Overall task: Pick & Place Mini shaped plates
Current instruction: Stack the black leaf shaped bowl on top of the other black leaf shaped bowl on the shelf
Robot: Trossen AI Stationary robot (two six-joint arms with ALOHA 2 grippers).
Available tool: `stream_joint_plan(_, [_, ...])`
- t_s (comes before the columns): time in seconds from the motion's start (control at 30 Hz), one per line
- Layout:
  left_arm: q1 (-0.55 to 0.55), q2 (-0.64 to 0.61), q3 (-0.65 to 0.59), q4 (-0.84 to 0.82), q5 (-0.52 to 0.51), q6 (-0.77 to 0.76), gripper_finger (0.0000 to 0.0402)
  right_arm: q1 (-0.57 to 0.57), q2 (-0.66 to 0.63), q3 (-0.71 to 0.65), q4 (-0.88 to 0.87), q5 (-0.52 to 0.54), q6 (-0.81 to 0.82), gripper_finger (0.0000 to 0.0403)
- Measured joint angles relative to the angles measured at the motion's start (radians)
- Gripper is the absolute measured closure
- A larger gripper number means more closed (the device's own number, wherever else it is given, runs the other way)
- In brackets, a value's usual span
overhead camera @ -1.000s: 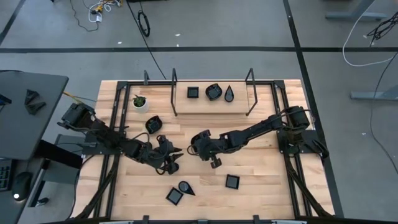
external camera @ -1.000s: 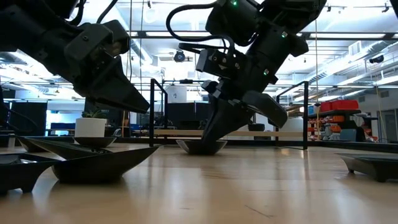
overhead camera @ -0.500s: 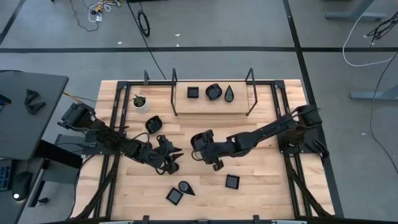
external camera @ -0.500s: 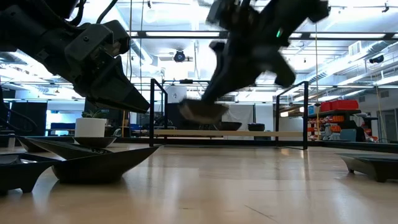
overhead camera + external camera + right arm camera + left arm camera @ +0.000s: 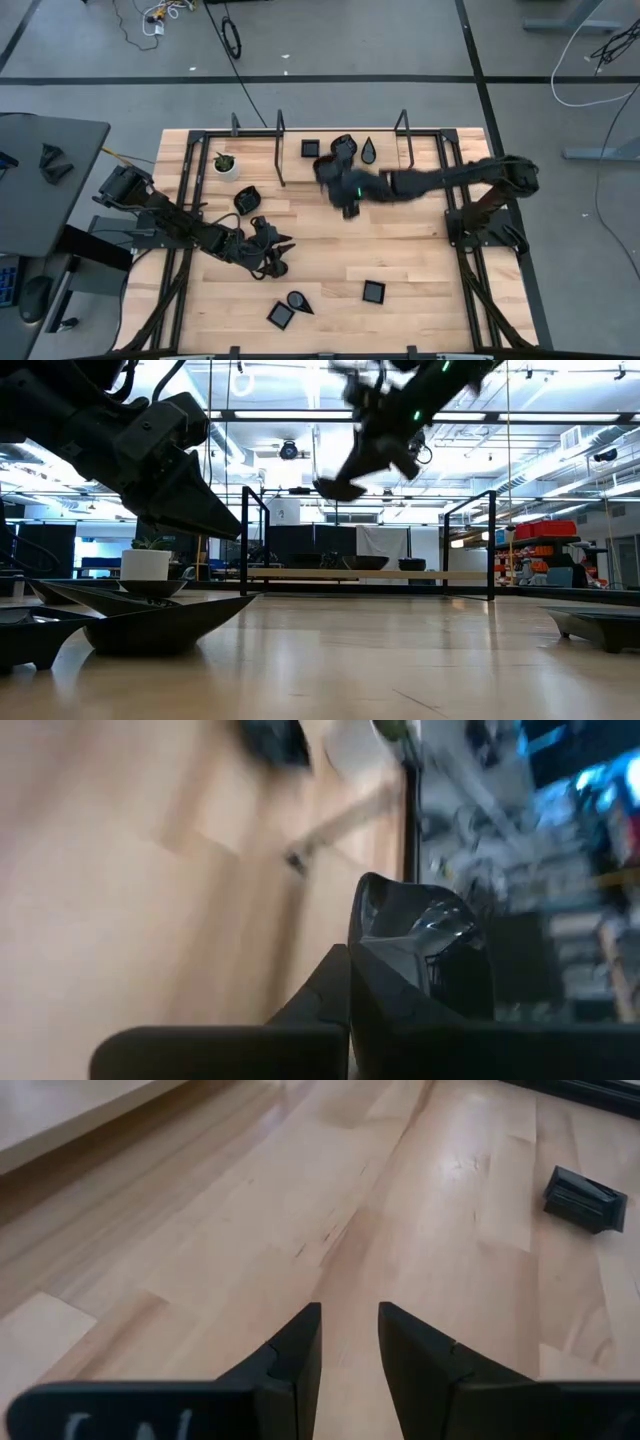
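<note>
My right gripper (image 5: 330,175) hangs high over the table's far middle, shut on a small glossy black plate (image 5: 338,488), just in front of the raised shelf (image 5: 340,165). On that shelf sit a square plate (image 5: 310,148), a rounded one (image 5: 346,144) and a teardrop one (image 5: 369,150). My left gripper (image 5: 282,255) waits low at left centre, open, with only bare wood between its fingers (image 5: 300,1345). More black plates lie flat on the table: a rounded one (image 5: 246,200), a teardrop (image 5: 298,299) and two squares (image 5: 280,315) (image 5: 373,292). My right gripper pinches the plate by its rim (image 5: 385,945) between the two fingers, and the dish sticks out past the fingertips. The fingers slant down from the table's right side. The plate is lifted clear (image 5: 338,488), above the level of the shelf.
A white pot with a green plant (image 5: 226,163) stands at the far left. Black metal posts (image 5: 280,135) (image 5: 403,130) flank the shelf. Open wood lies between the two arms in the table's middle.
My right gripper has risen from the table's middle and swung toward the far edge and the shelf, tipping as it went. The plate it holds came off the wood and now hangs clear in the air.
</note>
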Motion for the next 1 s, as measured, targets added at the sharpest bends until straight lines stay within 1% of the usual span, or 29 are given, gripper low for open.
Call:
stream_joint_plan(0.13, [0.0,0.0,0.0,0.0,-0.006,0.0,0.0296,-0.179,0.029,0.0,-0.01,-0.133,-0.017,0.0399])
stream_joint_plan(0.23, [0.0,0.0,0.0,0.0,-0.006,-0.001,0.0296,-0.278,0.05,0.0,-0.021,-0.22,-0.051,0.0399])
stream_joint_plan(0.33, [0.0,0.0,0.0,0.002,-0.006,-0.001,0.0296,-0.352,0.061,0.0,-0.057,-0.283,-0.058,0.0399])
stream_joint_plan(0.43, [0.0,0.0,0.0,0.006,-0.006,-0.006,0.0296,-0.398,0.061,0.0,-0.09,-0.325,-0.047,0.0399])
stream_joint_plan(0.53, [0.0,0.0,0.0,0.008,-0.007,-0.007,0.0296,-0.416,0.061,-0.011,-0.085,-0.337,-0.047,0.0399])
stream_joint_plan(0.73, [0.0,0.0,0.0,0.009,-0.013,-0.009,0.0296,-0.423,0.061,-0.082,0.009,-0.338,-0.051,0.0399])
stream_joint_plan(0.83, [0.0,0.0,0.0,0.009,-0.013,-0.009,0.0296,-0.424,0.061,-0.116,0.068,-0.315,-0.049,0.0398])
stream_joint_plan(0.9, [0.0,0.0,0.0,0.009,-0.013,-0.009,0.0296,-0.425,0.061,-0.134,0.1,-0.291,-0.048,0.0393])
stream_joint_plan(1.0, [0.005,0.0,0.0,0.009,-0.013,-0.009,0.0296,-0.425,0.061,-0.155,0.153,-0.265,-0.049,0.037])
